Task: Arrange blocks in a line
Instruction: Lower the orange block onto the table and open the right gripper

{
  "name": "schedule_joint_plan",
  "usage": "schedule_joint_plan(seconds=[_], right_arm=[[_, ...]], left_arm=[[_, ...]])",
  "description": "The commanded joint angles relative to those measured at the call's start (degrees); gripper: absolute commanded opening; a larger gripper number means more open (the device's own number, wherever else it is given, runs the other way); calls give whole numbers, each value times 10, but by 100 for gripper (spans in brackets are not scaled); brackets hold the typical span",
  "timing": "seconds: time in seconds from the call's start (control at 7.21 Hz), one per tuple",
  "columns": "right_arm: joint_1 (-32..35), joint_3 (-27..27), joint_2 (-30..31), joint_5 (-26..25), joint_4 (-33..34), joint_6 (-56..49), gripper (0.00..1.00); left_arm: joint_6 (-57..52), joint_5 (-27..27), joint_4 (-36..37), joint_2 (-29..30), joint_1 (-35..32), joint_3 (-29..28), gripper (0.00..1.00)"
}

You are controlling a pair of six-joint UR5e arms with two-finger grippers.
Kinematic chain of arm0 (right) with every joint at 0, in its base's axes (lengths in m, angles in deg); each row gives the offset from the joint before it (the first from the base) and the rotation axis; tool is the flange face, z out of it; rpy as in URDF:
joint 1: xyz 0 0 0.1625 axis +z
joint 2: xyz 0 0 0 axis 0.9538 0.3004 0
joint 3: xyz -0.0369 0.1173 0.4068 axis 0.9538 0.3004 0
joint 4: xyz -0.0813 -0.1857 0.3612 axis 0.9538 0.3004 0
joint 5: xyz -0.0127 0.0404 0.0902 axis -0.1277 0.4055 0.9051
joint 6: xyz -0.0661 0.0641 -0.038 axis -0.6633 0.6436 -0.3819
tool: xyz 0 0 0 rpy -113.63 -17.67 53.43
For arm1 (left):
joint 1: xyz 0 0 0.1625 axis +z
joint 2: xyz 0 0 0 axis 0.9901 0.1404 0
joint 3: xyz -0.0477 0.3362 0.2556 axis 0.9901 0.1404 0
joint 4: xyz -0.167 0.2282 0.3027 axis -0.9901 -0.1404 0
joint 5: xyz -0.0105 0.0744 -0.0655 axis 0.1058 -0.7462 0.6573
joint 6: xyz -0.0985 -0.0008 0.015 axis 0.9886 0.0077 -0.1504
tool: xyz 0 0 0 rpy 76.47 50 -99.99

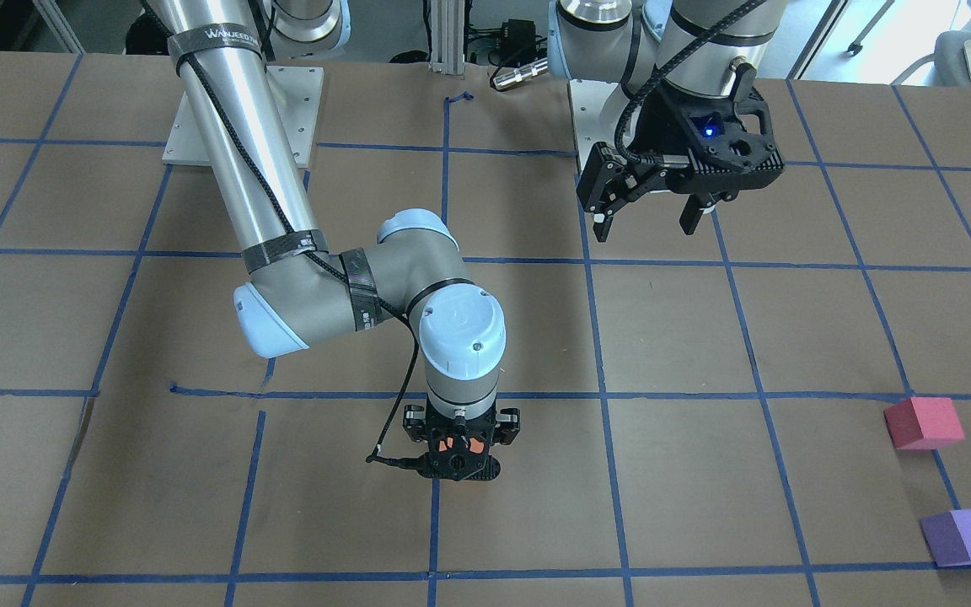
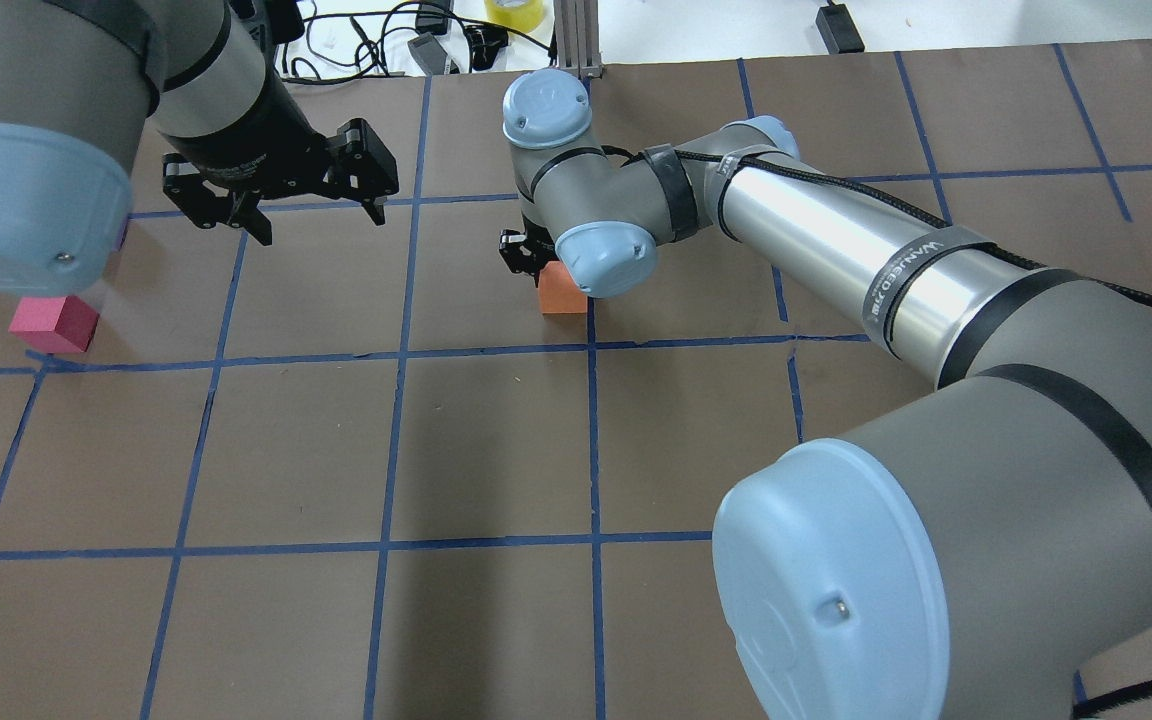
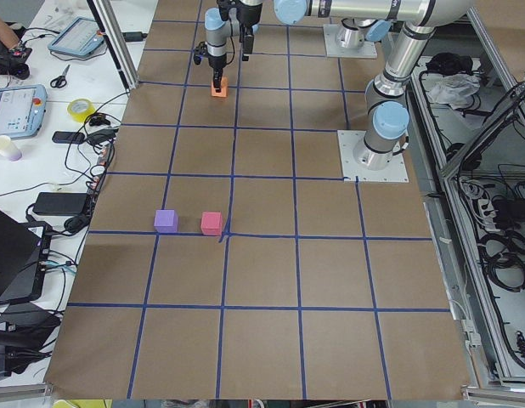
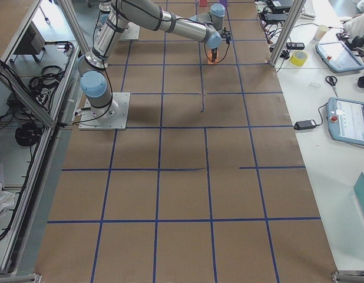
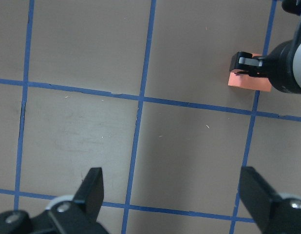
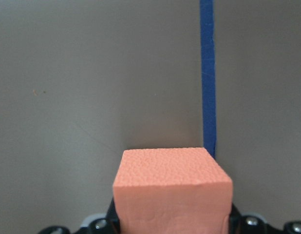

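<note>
Right gripper [image 1: 460, 445] is clamped on the orange block [image 6: 170, 187]. My wrist camera on that arm shows the cube filling the gap between the jaws, with a blue tape line [image 6: 207, 73] running off at 1 o'clock from it. In the overhead view I read the block a little toward 12 o'clock of the table's [image 2: 286, 450] middle, just at 11 o'clock of a tape crossing. I can't tell whether its underside touches the surface. Left gripper [image 2: 321, 225] hangs above the table with its fingers spread wide and nothing between them, at roughly 10 o'clock from the orange block in that same view and well apart from it. Pinkish-red block [image 2: 54, 322] lies far out at 9 o'clock of the orange one, apart from both grippers. In the front-facing view I see the purple block [image 1: 966, 536] at 6 o'clock of the pinkish-red one, near it but not touching.
</note>
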State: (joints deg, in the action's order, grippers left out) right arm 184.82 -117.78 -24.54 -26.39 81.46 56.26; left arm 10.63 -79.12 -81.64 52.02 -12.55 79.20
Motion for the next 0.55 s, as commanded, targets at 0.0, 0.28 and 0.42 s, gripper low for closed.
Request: schedule_joint_plan(seconds=[0.0, 0.28, 0.42], right_arm=[[0, 0, 4, 1, 0, 3, 100], [-14, 3, 59, 25, -22, -7, 100], [-46, 0, 83, 18, -94, -67, 100]], left_arm=[[-1, 1, 0, 13, 0, 7, 100], [0, -1, 0, 17, 0, 14, 100], [1, 2, 0, 28, 0, 14, 100]])
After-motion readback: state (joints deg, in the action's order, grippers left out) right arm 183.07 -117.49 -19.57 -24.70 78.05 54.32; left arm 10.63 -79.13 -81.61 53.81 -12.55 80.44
